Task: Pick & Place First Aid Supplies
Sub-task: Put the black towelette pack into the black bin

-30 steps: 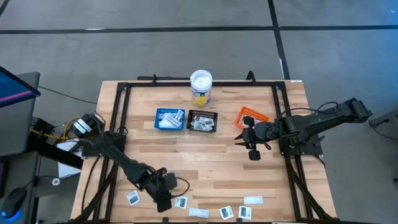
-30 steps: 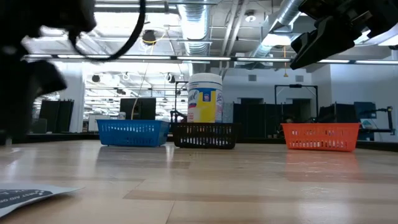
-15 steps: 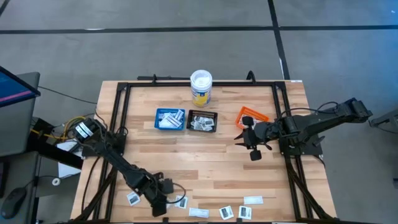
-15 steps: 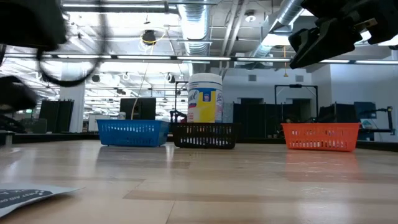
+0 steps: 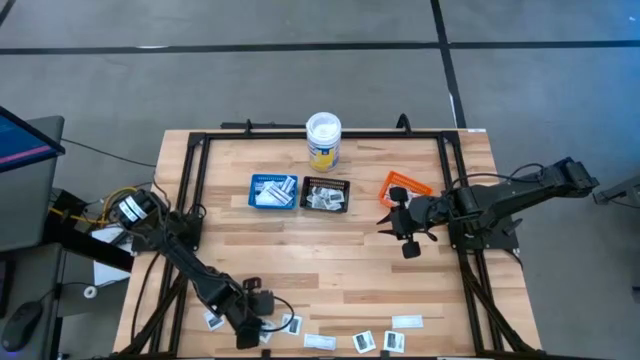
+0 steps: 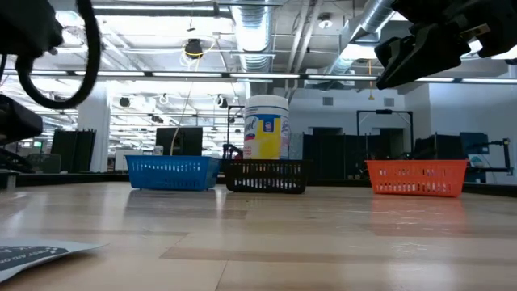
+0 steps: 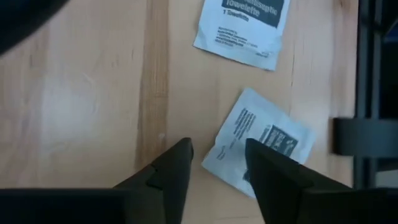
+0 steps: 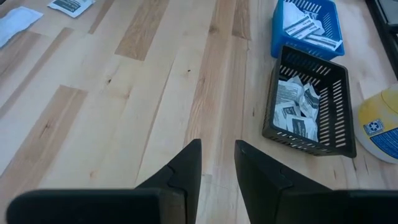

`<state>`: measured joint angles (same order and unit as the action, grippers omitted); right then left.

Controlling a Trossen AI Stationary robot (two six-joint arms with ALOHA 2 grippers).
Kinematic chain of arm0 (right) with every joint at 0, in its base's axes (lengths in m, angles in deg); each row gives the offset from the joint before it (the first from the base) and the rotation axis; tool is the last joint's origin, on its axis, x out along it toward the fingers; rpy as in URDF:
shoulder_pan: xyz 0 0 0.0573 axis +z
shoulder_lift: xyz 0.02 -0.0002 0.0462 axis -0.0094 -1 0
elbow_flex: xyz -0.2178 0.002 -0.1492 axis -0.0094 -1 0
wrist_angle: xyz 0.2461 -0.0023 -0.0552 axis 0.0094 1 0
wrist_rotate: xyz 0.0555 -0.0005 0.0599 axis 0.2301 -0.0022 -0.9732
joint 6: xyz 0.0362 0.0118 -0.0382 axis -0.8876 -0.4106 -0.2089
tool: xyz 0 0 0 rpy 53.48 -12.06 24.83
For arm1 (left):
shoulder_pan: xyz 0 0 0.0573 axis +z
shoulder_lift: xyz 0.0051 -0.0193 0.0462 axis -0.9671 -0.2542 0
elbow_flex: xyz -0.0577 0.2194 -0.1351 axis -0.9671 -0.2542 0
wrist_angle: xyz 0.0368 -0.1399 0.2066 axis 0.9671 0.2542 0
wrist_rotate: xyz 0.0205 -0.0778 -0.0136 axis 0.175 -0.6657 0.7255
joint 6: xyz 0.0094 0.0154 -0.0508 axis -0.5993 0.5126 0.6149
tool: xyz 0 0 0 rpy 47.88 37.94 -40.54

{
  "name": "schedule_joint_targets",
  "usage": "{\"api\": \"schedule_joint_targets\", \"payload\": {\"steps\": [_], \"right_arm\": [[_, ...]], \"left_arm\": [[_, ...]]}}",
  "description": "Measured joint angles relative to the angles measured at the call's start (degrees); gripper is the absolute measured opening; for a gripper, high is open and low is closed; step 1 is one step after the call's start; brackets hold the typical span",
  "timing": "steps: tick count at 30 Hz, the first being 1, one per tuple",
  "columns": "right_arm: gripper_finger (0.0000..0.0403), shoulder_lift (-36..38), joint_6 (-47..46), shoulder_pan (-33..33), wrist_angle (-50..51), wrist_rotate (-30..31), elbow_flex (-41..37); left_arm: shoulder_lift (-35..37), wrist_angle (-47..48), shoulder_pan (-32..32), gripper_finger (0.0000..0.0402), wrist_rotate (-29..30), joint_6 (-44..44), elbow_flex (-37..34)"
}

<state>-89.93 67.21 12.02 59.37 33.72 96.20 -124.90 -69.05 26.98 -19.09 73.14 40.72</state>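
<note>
Left wrist view: left gripper (image 7: 217, 163) hovering low, fingers parted and holding nothing
Packet (image 7: 258, 143): lying flat just ahead of the fingertips, toward the right-hand finger, long axis running diagonal
Nearer arm: left is sitting over it
Right gripper (image 5: 405, 228): waiting mid-table, fingers slightly apart, empty

Table (image 5: 330, 250): tub (image 5: 323, 139) at far edge; blue tray (image 5: 273, 191), black tray (image 5: 327, 197), and probably tilted orange tray (image 5: 403, 187) nearer.
</note>
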Motion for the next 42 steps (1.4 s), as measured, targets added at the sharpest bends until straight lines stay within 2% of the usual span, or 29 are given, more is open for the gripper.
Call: {"api": "schedule_joint_targets", "payload": {"steps": [4,10,13,22,25,27,28,29,33,35,38,42], "right_arm": [[0.0090,0.0,0.0,0.0,0.0,0.0,0.0],[0.0090,0.0,0.0,0.0,0.0,0.0,0.0],[0.0090,0.0,0.0,0.0,0.0,0.0,0.0],[0.0090,0.0,0.0,0.0,-0.8,0.0,0.0],[0.0090,0.0,0.0,0.0,-1.2,0.0,0.0],[0.0090,0.0,0.0,0.0,-1.5,0.0,0.0],[0.0090,0.0,0.0,0.0,-1.6,0.0,0.0],[0.0090,0.0,0.0,0.0,-1.6,0.0,0.0],[0.0090,0.0,0.0,0.0,-1.8,0.0,0.0],[0.0090,0.0,-0.1,0.0,-1.8,0.0,0.0],[0.0090,0.0,-0.1,0.0,-1.7,0.0,0.0],[0.0090,0.0,-0.1,0.0,-1.5,0.0,0.0]], "left_arm": [[-0.1,0.3,-1.2,0.0105,2.4,-4.3,-0.3],[-0.1,0.5,-1.5,0.0017,5.3,-4.4,-0.4],[-0.2,0.5,-1.3,0.0008,8.4,-6.2,-0.5],[3.0,-0.1,2.4,0.0005,35.0,-23.3,-0.8],[3.9,-2.5,6.5,0.0005,44.9,-27.9,-0.8],[4.1,-6.1,10.3,0.0005,47.8,-28.7,-0.9],[4.2,-8.1,12.4,0.0005,46.0,-28.7,-0.8],[4.3,-9.3,14.4,0.0005,41.5,-28.7,-0.7],[4.3,-9.3,21.0,0.0012,15.7,-28.4,-0.7],[5.0,-9.3,22.6,0.0022,7.3,-25.5,-0.7],[7.1,-6.3,22.5,0.0044,1.0,-19.0,-0.7],[8.8,-1.8,18.7,0.0084,0.0,-12.8,-0.7]]}}
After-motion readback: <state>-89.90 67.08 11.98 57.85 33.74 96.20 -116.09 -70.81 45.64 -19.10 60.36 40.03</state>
